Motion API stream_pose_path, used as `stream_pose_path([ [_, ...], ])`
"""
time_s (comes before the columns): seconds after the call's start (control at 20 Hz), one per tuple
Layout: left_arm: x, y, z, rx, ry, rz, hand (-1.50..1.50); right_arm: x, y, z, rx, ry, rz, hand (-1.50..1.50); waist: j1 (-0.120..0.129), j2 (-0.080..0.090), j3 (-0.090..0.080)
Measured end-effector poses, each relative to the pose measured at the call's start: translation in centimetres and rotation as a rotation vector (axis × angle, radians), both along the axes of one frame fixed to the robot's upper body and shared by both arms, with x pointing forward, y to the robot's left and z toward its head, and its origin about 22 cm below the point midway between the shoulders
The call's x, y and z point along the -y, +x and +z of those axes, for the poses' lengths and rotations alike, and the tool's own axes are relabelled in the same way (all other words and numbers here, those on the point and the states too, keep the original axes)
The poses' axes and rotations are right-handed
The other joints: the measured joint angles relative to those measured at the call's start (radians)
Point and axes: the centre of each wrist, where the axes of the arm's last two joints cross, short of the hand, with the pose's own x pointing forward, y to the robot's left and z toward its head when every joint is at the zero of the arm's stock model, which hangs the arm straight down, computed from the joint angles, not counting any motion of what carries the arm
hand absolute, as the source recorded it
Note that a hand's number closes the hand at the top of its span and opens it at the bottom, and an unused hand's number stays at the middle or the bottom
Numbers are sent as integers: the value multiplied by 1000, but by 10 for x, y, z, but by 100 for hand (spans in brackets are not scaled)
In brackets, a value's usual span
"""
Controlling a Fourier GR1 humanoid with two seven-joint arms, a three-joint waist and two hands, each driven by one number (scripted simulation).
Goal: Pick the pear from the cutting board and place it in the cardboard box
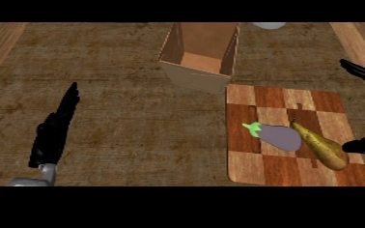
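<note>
While the right hand (354, 147), fingers apparently uncurled, nears the pear (324, 149) by the cutting board's (246, 166) right edge, closing could nudge the touching eggplant (279, 136).

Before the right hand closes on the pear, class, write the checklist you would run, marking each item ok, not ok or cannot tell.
1. Pear lies on the cutting board: ok.
2. Cardboard box top open: ok.
3. Eggplant apart from the pear: not ok, they seem to touch.
4. Right hand beside the pear: ok, at its right side.
5. Right hand's fingers open: cannot tell, mostly out of view.
6. Left hand away from the board: ok, open at the left.
</note>
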Motion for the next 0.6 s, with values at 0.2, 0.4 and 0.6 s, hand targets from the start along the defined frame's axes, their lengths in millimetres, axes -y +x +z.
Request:
stream_pose_path([
  [0.2, -1, -1, -1, -4, 10, -2, 0, 8, -3, 25, -56, -294, 25, -150, 0, 0, -1],
  [0.4, 2, -5, -4, -10, 11, 4, 0, 1, -8, 44, -133, -538, 48, -150, -3, -2, -1],
  [0.6, 0, -11, -3, -8, 5, 6, 0, -10, -19, 39, -200, -672, 69, -150, -7, -3, -1],
])
